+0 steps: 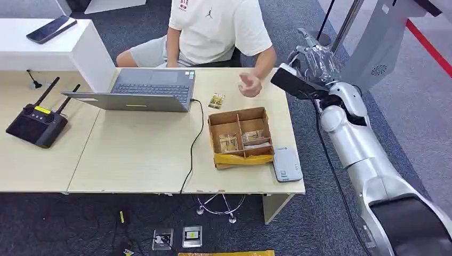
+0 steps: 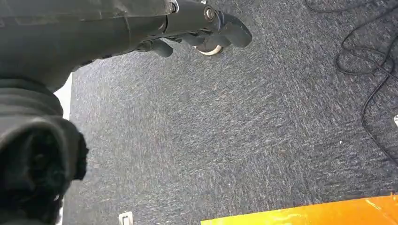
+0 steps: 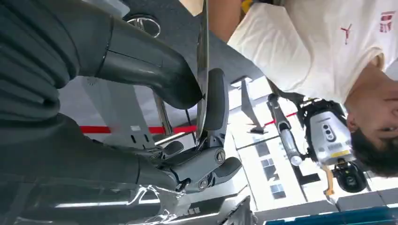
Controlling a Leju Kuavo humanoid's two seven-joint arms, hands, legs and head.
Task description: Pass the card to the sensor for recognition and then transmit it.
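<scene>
Dark grey carpet floor (image 1: 69, 224), light wood desk (image 1: 138, 154) — white side table (image 1: 64, 48), floor socket (image 1: 192, 236), bright windows (image 3: 263, 164)

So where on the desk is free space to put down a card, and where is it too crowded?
The widest bare patch of the desk lies between the laptop and the near edge, left of the black cable. A smaller patch sits between the laptop and the black controller. It is crowded around the cardboard box, the white sensor and the person's hand.
</scene>
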